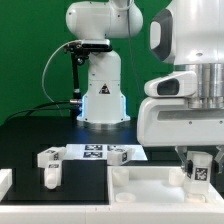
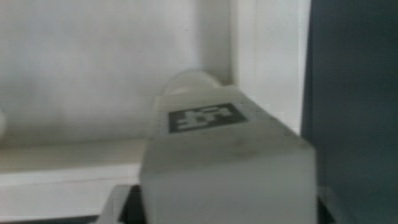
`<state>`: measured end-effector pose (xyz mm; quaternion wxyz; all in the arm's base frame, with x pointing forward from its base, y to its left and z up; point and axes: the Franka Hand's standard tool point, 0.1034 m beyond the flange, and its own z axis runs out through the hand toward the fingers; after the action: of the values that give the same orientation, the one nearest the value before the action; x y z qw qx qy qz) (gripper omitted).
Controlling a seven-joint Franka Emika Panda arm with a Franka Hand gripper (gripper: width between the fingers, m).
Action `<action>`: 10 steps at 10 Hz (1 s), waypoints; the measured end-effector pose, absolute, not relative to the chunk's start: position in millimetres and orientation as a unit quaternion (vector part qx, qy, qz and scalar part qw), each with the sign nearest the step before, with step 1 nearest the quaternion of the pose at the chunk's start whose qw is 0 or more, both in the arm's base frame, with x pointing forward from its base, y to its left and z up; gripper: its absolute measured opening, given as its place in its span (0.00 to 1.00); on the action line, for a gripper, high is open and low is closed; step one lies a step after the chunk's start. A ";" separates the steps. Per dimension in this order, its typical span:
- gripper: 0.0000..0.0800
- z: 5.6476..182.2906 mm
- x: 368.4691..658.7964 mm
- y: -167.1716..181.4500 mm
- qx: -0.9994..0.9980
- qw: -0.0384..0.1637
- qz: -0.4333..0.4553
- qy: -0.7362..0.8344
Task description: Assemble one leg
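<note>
Here, the arm [image 1: 185, 95] reaches from its base at the back of the black table [image 1: 85, 185] and fills the exterior view's right, its wrist pointing straight down. The gripper [image 1: 200, 160] hangs vertically over the white tray-shaped panel [image 1: 150, 188], near the panel's end on the exterior view's right.

Its two fingers are pinched on the leg [image 1: 200, 174] — the stubby white peg stands upright between them, with its marker tag facing the exterior camera. In the wrist view the leg [image 2: 210, 135] fills the middle of the picture and tapers away from the camera, its tag readable on the near face. Behind it lie the pale floor and a raised rim of the panel [image 2: 107, 90], and the leg's far tip points at an inside corner of that rim. The dark table [image 2: 356, 100] shows beyond the rim. The tip seems to be at or just above the panel's floor, though neither view is sharp enough to say whether it touches.

Well apart, toward the exterior view's left, a second leg [image 1: 50, 168] lies on the table. The marker board [image 1: 92, 152] lies flat just behind it — between it and the arm's base.
</note>
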<state>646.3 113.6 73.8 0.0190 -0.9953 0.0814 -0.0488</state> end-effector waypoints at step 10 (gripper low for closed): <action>0.36 70.2 644.8 98.9 -0.803 0.053 -0.018 0.593</action>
<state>644.8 98.9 70.2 0.0529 -0.8031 0.5932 -0.0180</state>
